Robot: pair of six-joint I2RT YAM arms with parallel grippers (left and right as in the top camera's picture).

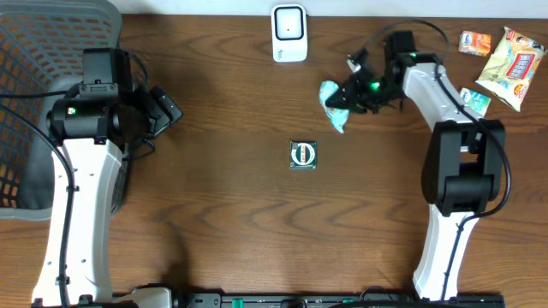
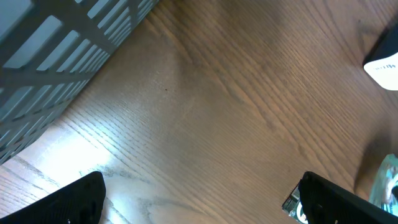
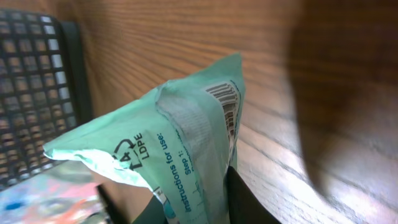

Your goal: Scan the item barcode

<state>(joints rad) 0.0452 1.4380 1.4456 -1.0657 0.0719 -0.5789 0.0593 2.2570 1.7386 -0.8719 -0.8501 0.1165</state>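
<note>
The item is a mint-green plastic packet (image 1: 332, 101) printed with blue text. My right gripper (image 1: 353, 92) is shut on its lower end, right of the table's middle. In the right wrist view the packet (image 3: 180, 143) fills the centre, its barcode (image 3: 225, 102) showing near the right edge, and one dark finger (image 3: 249, 202) presses its side. A white scanner (image 1: 289, 32) stands at the back centre, up and left of the packet. My left gripper (image 1: 163, 109) stands open and empty at the left, fingers (image 2: 74, 202) wide apart over bare wood.
A grey mesh basket (image 1: 34, 51) fills the far left. A small dark square packet (image 1: 303, 154) lies mid-table. Snack packets (image 1: 512, 56) lie at the back right, behind the right arm.
</note>
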